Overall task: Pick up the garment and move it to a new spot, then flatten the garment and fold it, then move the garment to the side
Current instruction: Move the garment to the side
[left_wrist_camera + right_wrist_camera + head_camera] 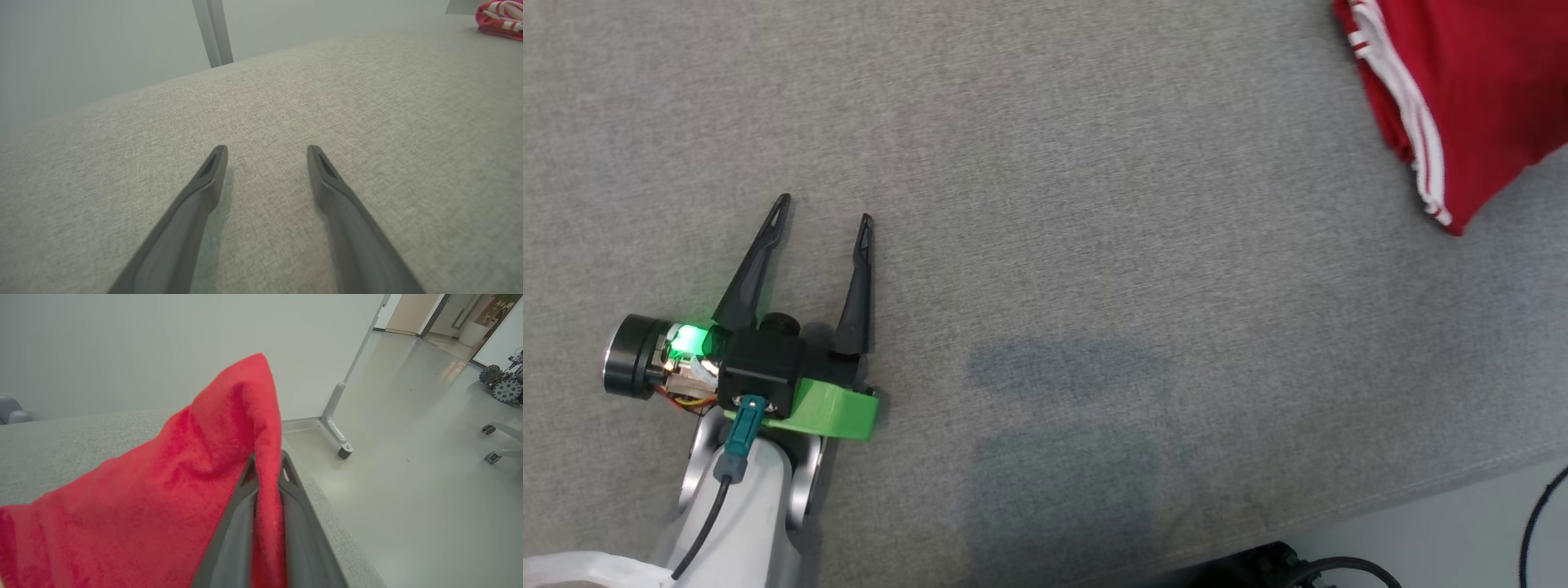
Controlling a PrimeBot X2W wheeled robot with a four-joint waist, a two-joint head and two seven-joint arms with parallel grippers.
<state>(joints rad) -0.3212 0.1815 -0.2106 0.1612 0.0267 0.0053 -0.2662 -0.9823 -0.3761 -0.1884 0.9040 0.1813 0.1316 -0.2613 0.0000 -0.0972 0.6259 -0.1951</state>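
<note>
The garment (pixel 1462 82) is a bright red cloth with a soft, slightly napped face. Two narrow white stripes (pixel 1413 122) run side by side along one edge. In the head view it sits well ahead of the left pincer (pixel 824 208) and far off to that pincer's right, well apart from it, with one corner pointing back toward the robot. In the left wrist view the garment (pixel 500 18) is a small bunch of red and white, beyond the fingertips and to their right, at the far end of the grey woven surface (pixel 367 102).

The right pincer (pixel 267 457) is clamped on a fold of the garment (pixel 163 490). The cloth is nipped between its two grey fingers (pixel 233 531), rises past their tips to a peak and drapes away to the pincer's left in that view, over the grey surface (pixel 61 457). To the pincer's right, past the surface's edge, lie a pale floor (pixel 408 498) and the wheeled foot (pixel 339 437) of a white panel.

The left pincer (pixel 267 149) stands wide open with nothing between its fingers. It is held low over the bare grey surface (pixel 1094 204) — whether the tips touch the weave cannot be told. Behind its fingers sit a lit green lamp (pixel 689 339), a green bracket (pixel 829 412) and a teal plug (pixel 742 437).
</note>
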